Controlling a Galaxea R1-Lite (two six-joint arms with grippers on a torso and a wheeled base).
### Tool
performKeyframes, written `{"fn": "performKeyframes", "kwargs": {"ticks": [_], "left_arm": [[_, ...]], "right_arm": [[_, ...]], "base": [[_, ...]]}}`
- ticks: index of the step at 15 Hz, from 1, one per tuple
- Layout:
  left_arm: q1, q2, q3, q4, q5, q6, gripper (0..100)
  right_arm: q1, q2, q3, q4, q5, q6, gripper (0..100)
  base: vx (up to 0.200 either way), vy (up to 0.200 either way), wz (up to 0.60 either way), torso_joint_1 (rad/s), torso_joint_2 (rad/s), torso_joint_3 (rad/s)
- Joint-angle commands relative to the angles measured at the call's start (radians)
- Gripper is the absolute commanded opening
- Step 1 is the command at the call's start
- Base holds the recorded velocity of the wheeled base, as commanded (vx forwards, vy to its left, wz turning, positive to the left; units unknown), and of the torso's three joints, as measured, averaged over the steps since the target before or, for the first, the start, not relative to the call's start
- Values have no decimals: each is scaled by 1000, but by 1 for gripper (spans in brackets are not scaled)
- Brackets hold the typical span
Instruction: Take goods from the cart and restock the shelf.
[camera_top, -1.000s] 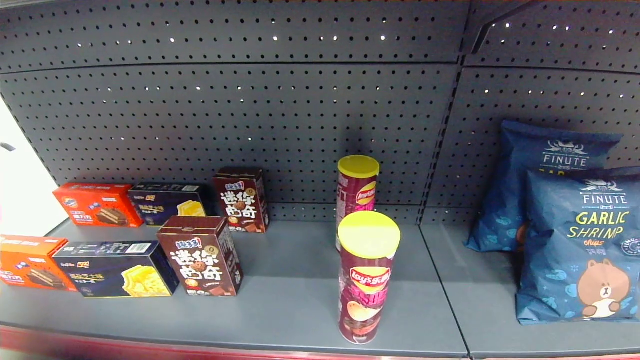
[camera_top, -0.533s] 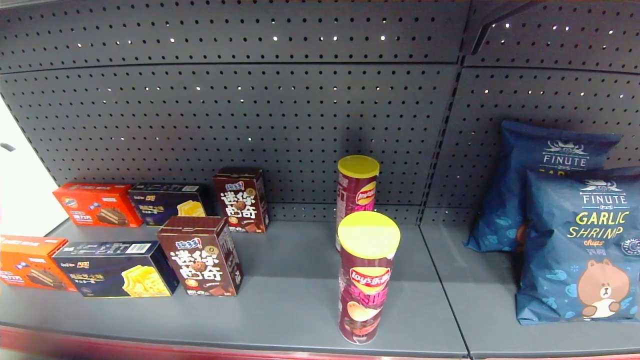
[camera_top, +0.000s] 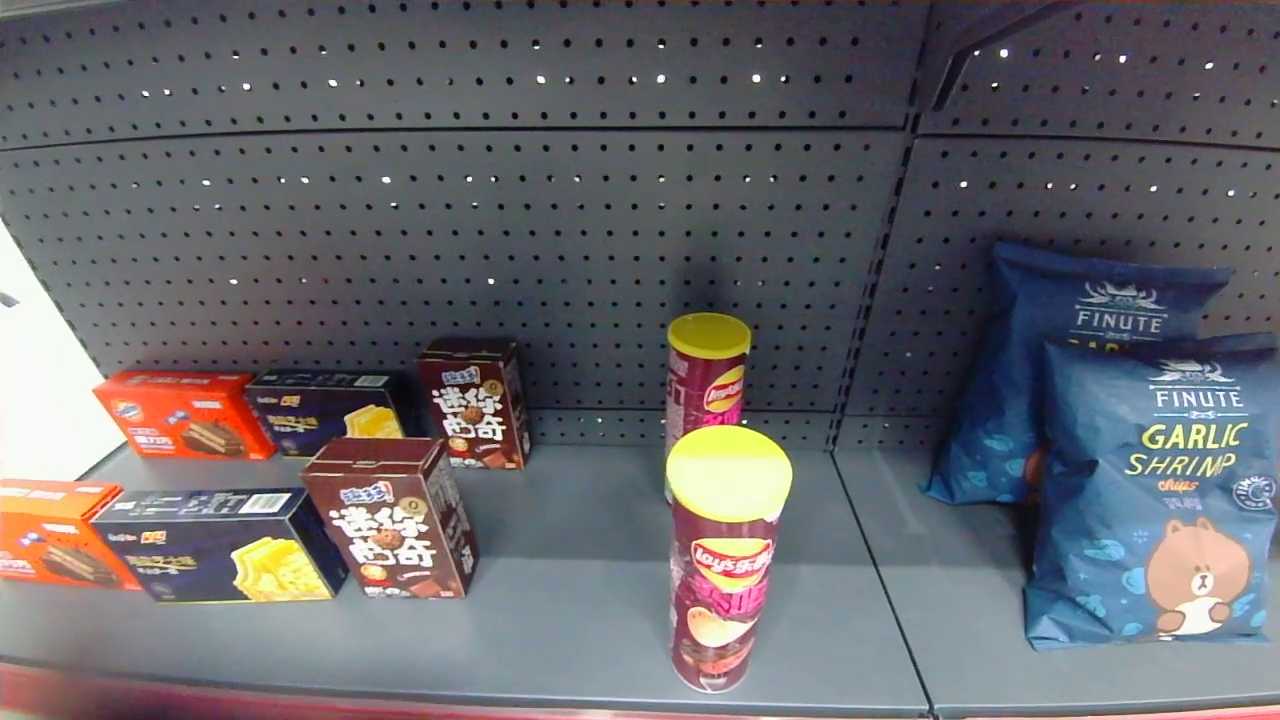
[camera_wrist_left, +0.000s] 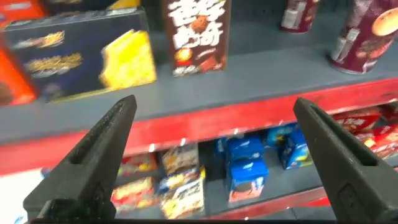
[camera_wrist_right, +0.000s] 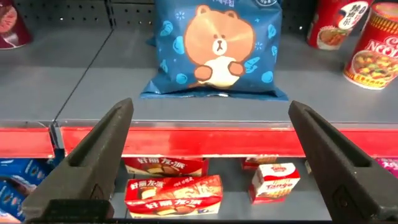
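Jaws of the left gripper (camera_wrist_left: 214, 155) are spread wide, with nothing held between them. It is stationed just off the near edge of the shelf (camera_top: 560, 610), in front of the near navy box (camera_top: 220, 545) and the near brown box (camera_top: 395, 520). Jaws of the right gripper (camera_wrist_right: 210, 155) are likewise parted wide and empty. It is placed before the red shelf lip (camera_wrist_right: 186, 138), facing the near blue bag (camera_top: 1150, 490).

Goods are ranged on the grey shelf in rows two deep:
- At far left, the near orange box (camera_top: 50, 530) and the far orange box (camera_top: 175, 412) are laid flat.
- Just right of them the near navy box is backed by the far navy box (camera_top: 325, 410), also flat.
- Next right, the two brown boxes are stood upright — the far brown box (camera_top: 475, 400) is set close to the pegboard back (camera_top: 500, 230).
- Well right of the boxes, the near chip can (camera_top: 722, 560) is stood upright close to the shelf's near edge, and the far chip can (camera_top: 705, 385) is directly behind it. Both are capped with yellow lids.
- On the right shelf section, the near blue bag is propped upright and partly overlaps the far blue bag (camera_top: 1060, 350) behind it.

Red cups (camera_wrist_right: 379, 46) are seen on the same level near the bear-printed bag. Small packs (camera_wrist_left: 245, 168) are stacked on a lower shelf beneath the red lip.
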Motion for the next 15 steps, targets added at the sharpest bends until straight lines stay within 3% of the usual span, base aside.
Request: {"fn": "performKeyframes", "kwargs": {"ticks": [1,4,8,11,15], "left_arm": [[0,5,0,1,2,0,100],[0,5,0,-3,4,-3,100],[0,5,0,-4,0,-54,100],[0,5,0,-4,17,-71,100],[0,5,0,-4,28,-67,100]], "right_arm": [[0,5,0,0,0,-2,100],[0,5,0,0,3,-3,100],[0,5,0,0,3,-5,100],[0,5,0,0,6,-23,100],[0,5,0,0,54,-34,100]], "base": [[0,0,0,0,0,0],[0,0,0,0,0,0],[0,0,0,0,0,0],[0,0,0,0,0,0],[0,0,0,0,0,0]]}}
